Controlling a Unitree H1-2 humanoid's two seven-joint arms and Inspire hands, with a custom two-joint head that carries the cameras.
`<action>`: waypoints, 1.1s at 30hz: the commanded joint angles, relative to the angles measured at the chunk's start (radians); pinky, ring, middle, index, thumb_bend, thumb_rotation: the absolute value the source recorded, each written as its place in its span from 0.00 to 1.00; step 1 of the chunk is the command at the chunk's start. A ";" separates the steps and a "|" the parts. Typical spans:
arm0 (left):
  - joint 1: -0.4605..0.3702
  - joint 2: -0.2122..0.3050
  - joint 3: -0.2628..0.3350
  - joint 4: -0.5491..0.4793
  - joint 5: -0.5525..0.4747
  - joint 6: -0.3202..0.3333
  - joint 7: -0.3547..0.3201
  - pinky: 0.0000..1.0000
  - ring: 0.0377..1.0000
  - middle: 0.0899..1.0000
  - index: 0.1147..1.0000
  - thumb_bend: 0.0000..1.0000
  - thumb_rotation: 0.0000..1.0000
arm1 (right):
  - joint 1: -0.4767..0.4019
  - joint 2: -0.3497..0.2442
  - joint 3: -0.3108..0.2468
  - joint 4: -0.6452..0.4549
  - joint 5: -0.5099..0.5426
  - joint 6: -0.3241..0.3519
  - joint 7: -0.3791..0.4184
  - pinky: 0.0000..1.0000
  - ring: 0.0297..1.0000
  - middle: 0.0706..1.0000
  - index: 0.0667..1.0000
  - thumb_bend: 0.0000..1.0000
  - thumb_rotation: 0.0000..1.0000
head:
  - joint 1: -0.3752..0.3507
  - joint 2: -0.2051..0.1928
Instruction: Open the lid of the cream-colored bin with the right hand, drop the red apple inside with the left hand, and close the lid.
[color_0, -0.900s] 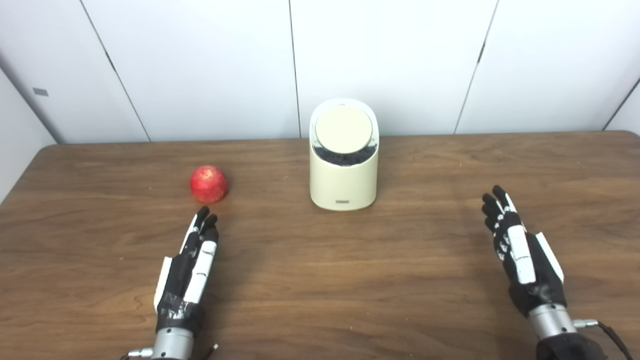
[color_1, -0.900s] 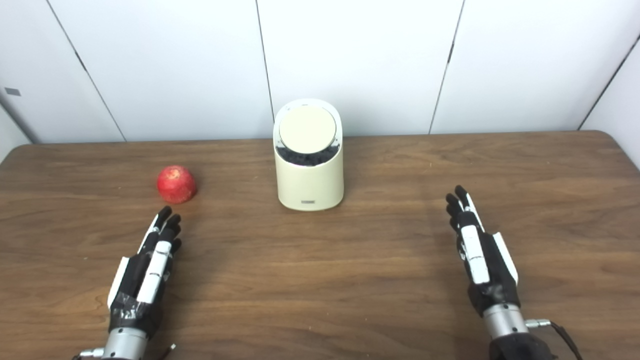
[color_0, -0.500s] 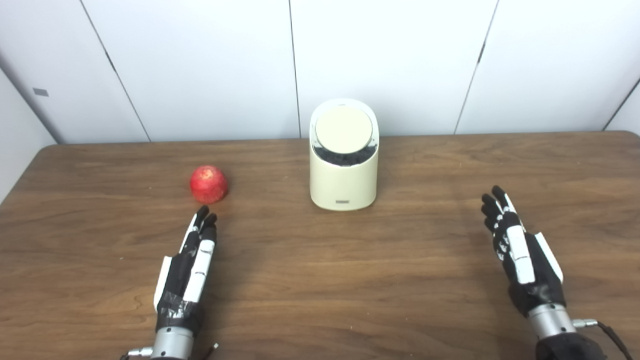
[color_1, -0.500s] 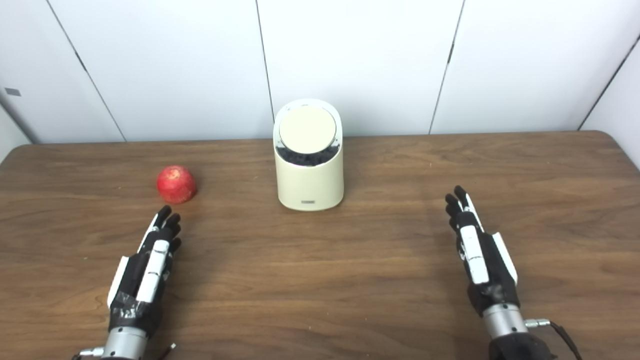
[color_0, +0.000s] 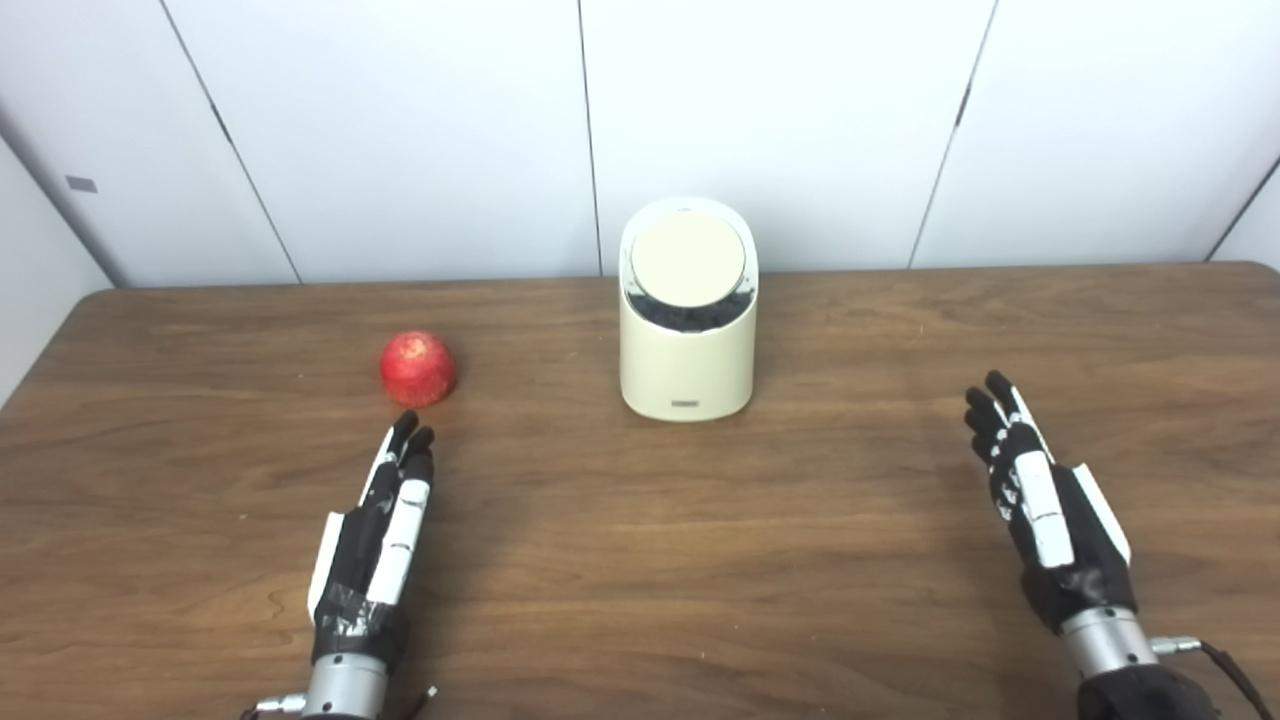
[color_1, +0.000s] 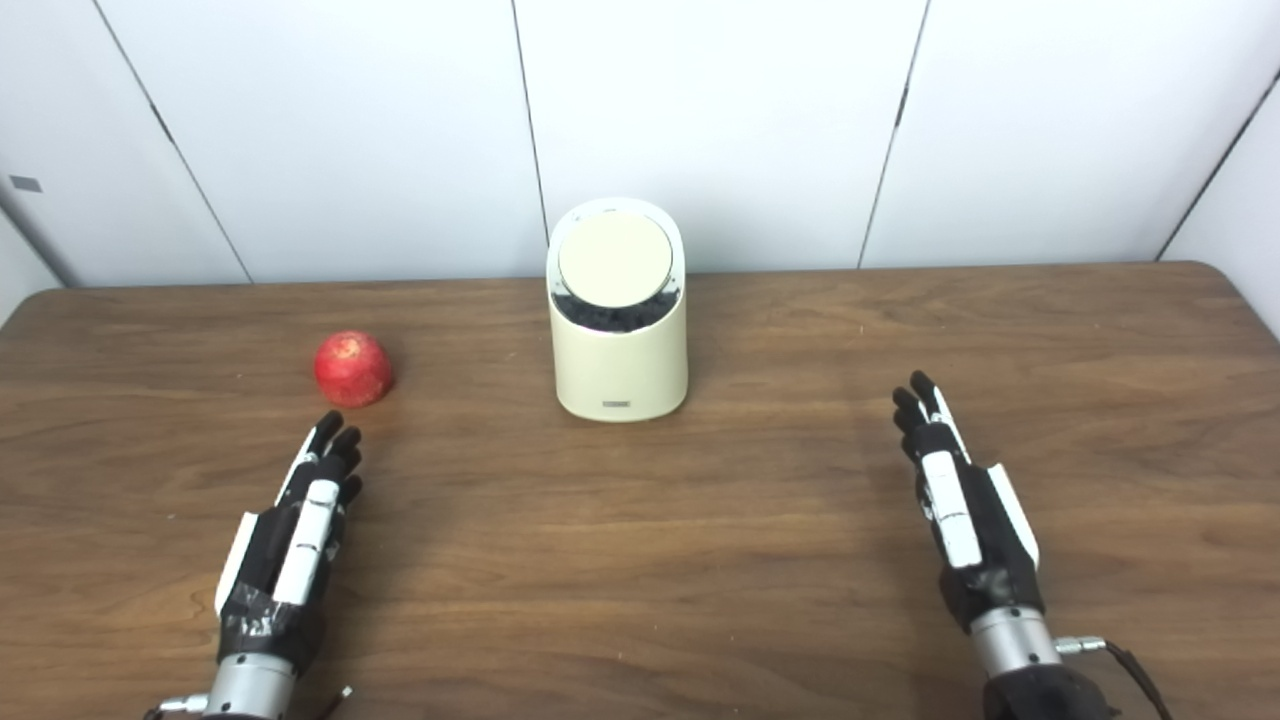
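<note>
A cream-colored bin (color_0: 687, 345) stands upright at the back middle of the brown wooden table (color_0: 640, 560). Its round lid (color_0: 687, 260) lies down on the slanted top, with a dark crescent gap below it. A red apple (color_0: 417, 368) rests on the table to the bin's left. My left hand (color_0: 378, 535) is held open above the table, its fingertips a short way in front of the apple and not touching it. Far to the bin's right, my right hand (color_0: 1040, 510) is stretched out open and holds nothing.
White wall panels (color_0: 780, 120) rise directly behind the table's back edge. Bare wood spreads between the two hands and in front of the bin. The table's front edge is out of the picture.
The right hand has drifted very slightly to the right in the picture. The left hand, apple and bin have not moved.
</note>
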 joint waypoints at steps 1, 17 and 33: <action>-0.015 0.002 -0.006 -0.001 0.004 -0.054 -0.006 1.00 0.99 0.96 1.00 0.55 0.77 | -0.021 -0.011 -0.003 -0.001 0.003 -0.040 0.003 1.00 0.98 0.97 1.00 0.64 0.94 | 0.001 -0.012; 0.003 -0.013 -0.026 0.120 0.009 -0.199 -0.007 1.00 1.00 0.97 1.00 0.49 0.73 | -0.188 -0.018 0.023 0.106 -0.029 -0.058 -0.002 1.00 0.98 0.98 1.00 0.75 0.90 | 0.035 -0.181; 0.006 -0.028 -0.037 0.166 0.024 -0.235 0.004 1.00 1.00 0.98 1.00 0.38 0.72 | -0.473 -0.012 0.122 0.082 -0.197 0.155 -0.035 0.94 0.98 0.98 0.99 0.83 0.65 | 0.036 -0.249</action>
